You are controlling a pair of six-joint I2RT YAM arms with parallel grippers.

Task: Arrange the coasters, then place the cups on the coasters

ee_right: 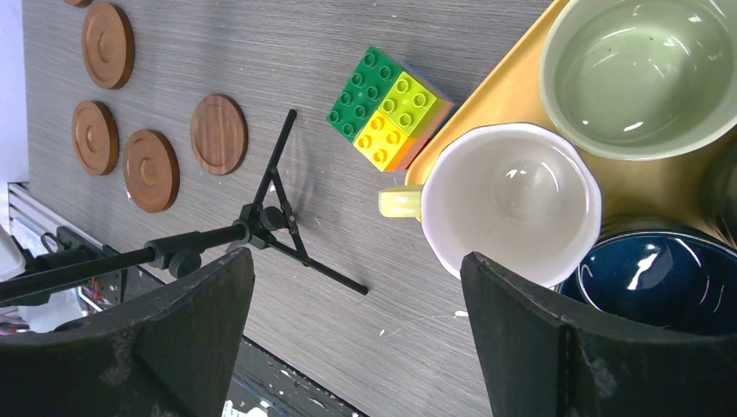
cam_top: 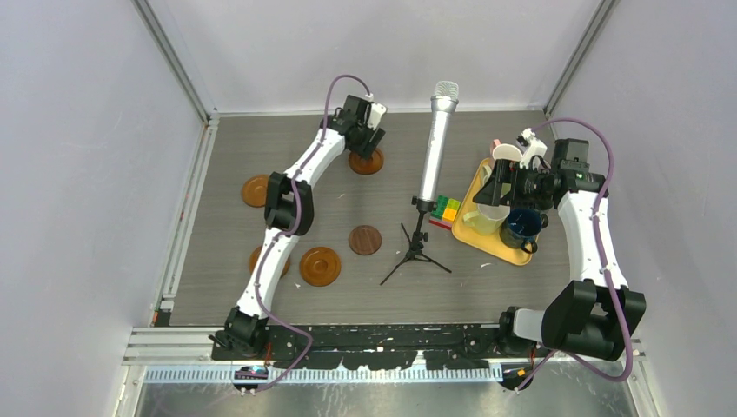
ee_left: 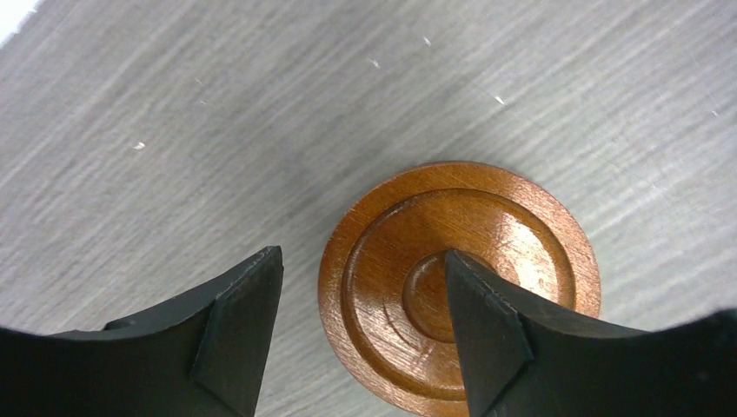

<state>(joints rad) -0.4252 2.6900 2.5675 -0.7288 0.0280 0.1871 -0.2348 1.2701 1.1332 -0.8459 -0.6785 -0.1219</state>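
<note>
Both empty: left end effector (ee_left: 361,261) ajar over coaster (ee_left: 521,226) (right end effector (ee_right: 356,265) wide).

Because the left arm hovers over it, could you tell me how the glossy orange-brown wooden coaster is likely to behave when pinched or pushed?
The glossy orange-brown round wooden coaster looks rigid and should not flex. Its shiny face suggests it may slip from the left fingers or slide on the grey table. Lying flat and thin, it probably won't tip or roll.
</note>
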